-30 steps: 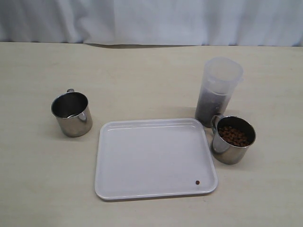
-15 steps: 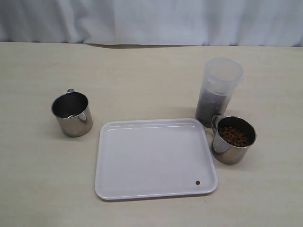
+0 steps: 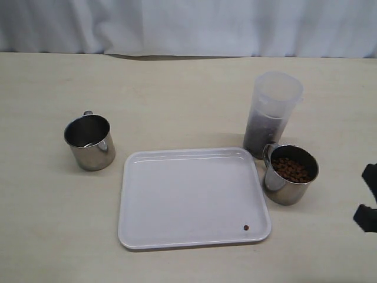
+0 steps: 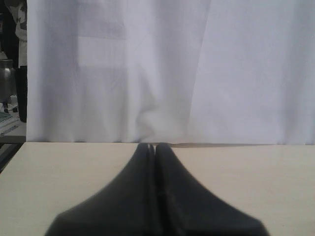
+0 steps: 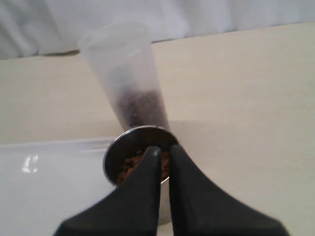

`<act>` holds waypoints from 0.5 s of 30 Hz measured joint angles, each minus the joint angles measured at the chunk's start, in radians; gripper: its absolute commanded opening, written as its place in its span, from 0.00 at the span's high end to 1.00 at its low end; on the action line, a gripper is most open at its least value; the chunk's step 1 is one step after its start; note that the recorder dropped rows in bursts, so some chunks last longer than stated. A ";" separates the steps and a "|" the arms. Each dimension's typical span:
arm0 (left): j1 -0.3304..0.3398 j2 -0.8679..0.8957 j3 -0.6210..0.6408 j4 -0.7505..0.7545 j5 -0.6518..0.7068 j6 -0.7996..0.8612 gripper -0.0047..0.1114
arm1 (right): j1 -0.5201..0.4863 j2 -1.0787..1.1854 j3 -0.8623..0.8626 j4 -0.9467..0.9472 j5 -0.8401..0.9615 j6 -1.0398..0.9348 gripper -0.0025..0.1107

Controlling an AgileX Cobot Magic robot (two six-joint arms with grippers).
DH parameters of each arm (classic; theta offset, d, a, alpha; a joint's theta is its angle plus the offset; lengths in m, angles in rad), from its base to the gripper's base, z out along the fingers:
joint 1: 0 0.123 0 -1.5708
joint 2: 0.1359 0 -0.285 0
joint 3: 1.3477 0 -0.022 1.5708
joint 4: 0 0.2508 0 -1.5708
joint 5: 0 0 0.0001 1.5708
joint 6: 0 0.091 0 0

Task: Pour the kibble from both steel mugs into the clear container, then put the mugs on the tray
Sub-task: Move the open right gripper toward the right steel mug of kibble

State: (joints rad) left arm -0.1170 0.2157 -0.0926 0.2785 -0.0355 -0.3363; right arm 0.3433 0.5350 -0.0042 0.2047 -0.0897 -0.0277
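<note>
Right now the right end effector (image 5: 164, 153) is clenched, its 2 dark fingers pressed almost together with only a thin slit between them, and it grasps nothing. In the right wrist view its tips show in front of the right steel mug's opening, but they are still off to the right of the mug. That mug (image 3: 289, 175) stands upright on the table (image 3: 177, 100), just beside the right edge of the tray (image 3: 182, 197), with its loop handle turned toward the far left. It is filled with kibble (image 3: 291, 170).

The clear container (image 3: 271, 114) stands upright just beyond the mug, near the far right corner of the tray, and its lower half is dark with more pellets. In the exterior view only dark parts of the right arm (image 3: 366, 217) show at the right edge, to the right of the mug and apart from it.

The left end effector (image 4: 151, 146) is also clenched and holds nothing. Its wrist view shows mostly bare table and a white curtain (image 4: 162, 69). The left steel mug (image 3: 89, 143) stands upright to the left of the tray, apart from it, its inside showing bare metal. 1 stray pellet (image 3: 245, 227) lies on the tray near its near right corner.
</note>
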 measured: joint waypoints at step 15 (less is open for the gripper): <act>0.000 0.000 0.000 0.000 0.000 0.000 0.96 | 0.088 0.553 0.000 -0.006 -0.265 -0.040 0.83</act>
State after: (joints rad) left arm -0.1170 0.2157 -0.0926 0.2785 -0.0355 -0.3363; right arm 0.4311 1.0877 -0.0042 0.1987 -0.3543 -0.0679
